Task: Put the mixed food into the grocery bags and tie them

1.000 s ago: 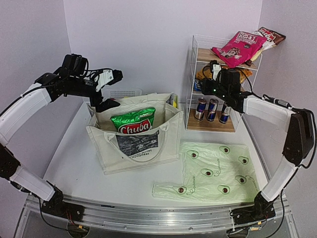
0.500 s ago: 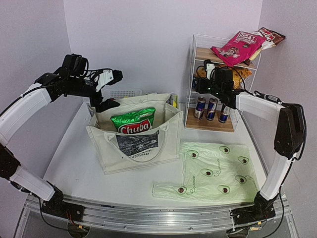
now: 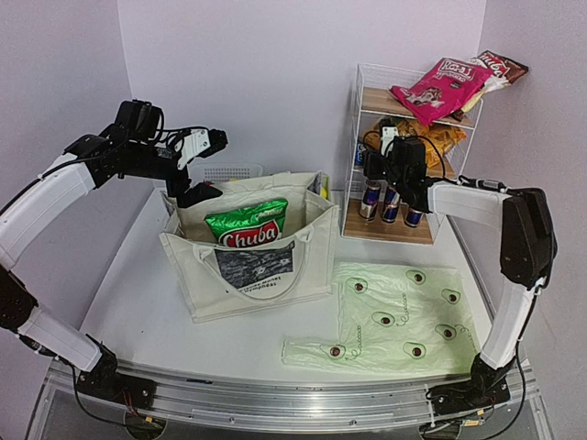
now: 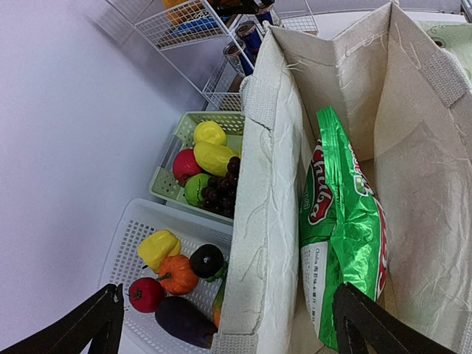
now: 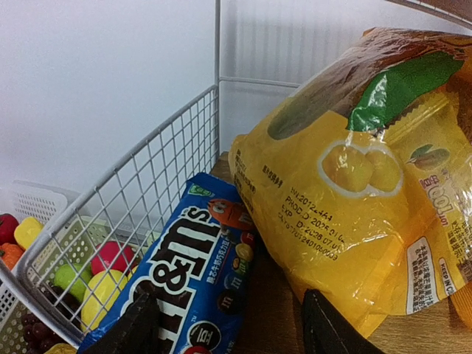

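Observation:
The beige canvas tote point(image 3: 248, 266) stands open at centre-left, holding a green-and-white snack packet point(image 3: 248, 225). My left gripper point(image 3: 204, 170) is open at the tote's back left corner, its jaws either side of the tote wall point(image 4: 269, 221), with the green packet point(image 4: 343, 228) by the right finger. The avocado-print plastic bag point(image 3: 404, 316) lies flat at front right. My right gripper point(image 3: 378, 160) is open inside the wire rack's middle shelf. Its fingers point(image 5: 136, 328) sit over the near end of a small blue packet point(image 5: 199, 273), beside an orange-yellow packet point(image 5: 346, 214). Drink cans point(image 3: 390, 202) stand on the bottom shelf.
The wire rack point(image 3: 353, 137) stands at back right with a pink packet point(image 3: 438, 87) on top. Behind the tote, a green basket point(image 4: 166, 193) holds grapes point(image 4: 221, 195) and yellow fruit point(image 4: 212, 156). Beside it, a white basket point(image 4: 140, 221) holds toy vegetables.
My right gripper has pushed leftwards and deeper into the rack's middle shelf, and its jaws have spread wider. The left arm and the tote have stayed put.

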{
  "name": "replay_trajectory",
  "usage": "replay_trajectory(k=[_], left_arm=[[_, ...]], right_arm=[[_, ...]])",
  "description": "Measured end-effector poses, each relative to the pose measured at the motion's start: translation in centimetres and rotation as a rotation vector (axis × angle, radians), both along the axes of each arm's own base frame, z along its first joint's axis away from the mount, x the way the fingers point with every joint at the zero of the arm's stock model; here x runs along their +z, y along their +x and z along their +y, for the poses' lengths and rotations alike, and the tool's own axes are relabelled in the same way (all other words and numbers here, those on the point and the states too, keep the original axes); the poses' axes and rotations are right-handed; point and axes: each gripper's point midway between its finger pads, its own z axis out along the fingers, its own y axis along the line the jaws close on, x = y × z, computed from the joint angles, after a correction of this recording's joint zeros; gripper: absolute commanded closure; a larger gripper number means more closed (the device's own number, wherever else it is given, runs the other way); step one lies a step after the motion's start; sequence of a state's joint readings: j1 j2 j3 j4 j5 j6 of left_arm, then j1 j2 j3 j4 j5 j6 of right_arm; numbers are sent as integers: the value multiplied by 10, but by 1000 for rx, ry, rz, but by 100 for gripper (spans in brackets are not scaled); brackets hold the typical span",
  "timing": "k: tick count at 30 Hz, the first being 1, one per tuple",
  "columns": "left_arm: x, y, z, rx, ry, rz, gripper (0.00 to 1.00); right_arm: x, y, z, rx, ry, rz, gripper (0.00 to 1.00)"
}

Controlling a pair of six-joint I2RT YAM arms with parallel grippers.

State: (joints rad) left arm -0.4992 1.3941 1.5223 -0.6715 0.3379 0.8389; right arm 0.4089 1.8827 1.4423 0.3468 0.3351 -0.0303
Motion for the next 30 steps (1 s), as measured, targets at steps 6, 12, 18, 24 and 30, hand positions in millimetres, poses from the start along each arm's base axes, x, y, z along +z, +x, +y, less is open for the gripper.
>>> replay_trajectory(k=[6,12,18,24,30], left_arm=[[0,0,0,0,0,0,1],[0,0,0,-1,1,-1,1],[0,0,0,-1,2,-2,1],[0,0,0,-4,7,-8,1],[0,0,0,-10,15,-17,1]], right_arm=[[0,0,3,16,20,-18,28],[1,-1,9,46,64,-17,26],[1,1,15,59,75,-9,27],[-6,6,15,37,37,-20,48],[-9,9,15,1,-14,-45,86]])
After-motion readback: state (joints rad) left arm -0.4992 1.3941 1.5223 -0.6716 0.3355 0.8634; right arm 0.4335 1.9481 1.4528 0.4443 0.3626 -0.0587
